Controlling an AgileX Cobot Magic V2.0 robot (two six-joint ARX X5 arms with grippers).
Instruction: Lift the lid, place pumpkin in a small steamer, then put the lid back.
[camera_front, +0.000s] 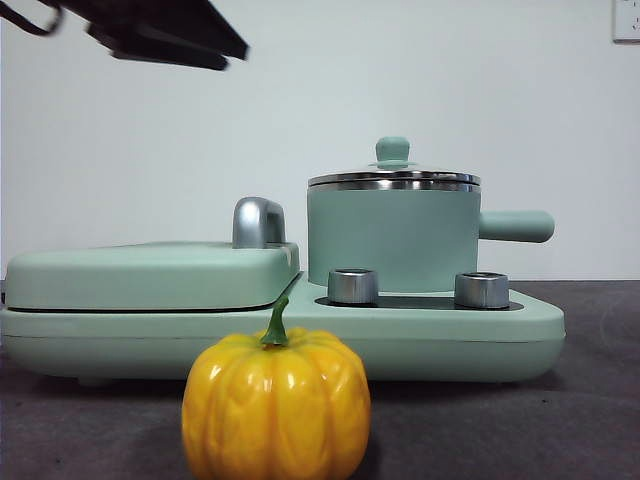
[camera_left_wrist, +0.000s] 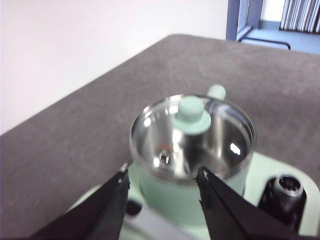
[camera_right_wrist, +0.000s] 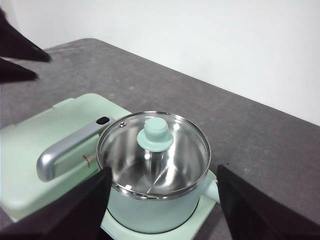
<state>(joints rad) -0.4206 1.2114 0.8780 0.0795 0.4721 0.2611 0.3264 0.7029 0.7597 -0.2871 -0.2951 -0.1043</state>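
Grey felt-like tabletop (camera_front: 590, 400) under a plain white wall; I log the items as seen from my remote station.

Item one: wide mint-green base unit (camera_front: 430, 335), standing on the table behind the pumpkin, with two steel dials (camera_front: 352, 285) on its front ledge. I note a flat mint-green grill cover (camera_front: 140, 272) on the half of the unit beside the pot, carrying a steel handle (camera_right_wrist: 62, 154).

Item two: small steamer (camera_front: 392, 238), seated on the base unit's dark plate behind the dials, its stubby side handle (camera_front: 515, 226) pointing away from the grill cover.

Item three: lid (camera_right_wrist: 152, 152), resting flat on the steamer's rim, its mint knob (camera_right_wrist: 155, 134) upright at the centre. The steel inside of the pot shows through the glass.

Item four: pumpkin (camera_front: 276, 405), standing upright on the table near the front edge, just ahead of the base unit and apart from it, green stem (camera_front: 275, 325) up.

Item five: left gripper (camera_left_wrist: 162, 180), hanging high on the grill cover's side, jaws parted with nothing between them, lid knob beyond the tips.

Item six: right gripper (camera_right_wrist: 162, 172), above the steamer, jaws spread wide on either side of the pot in its view, touching nothing I can see
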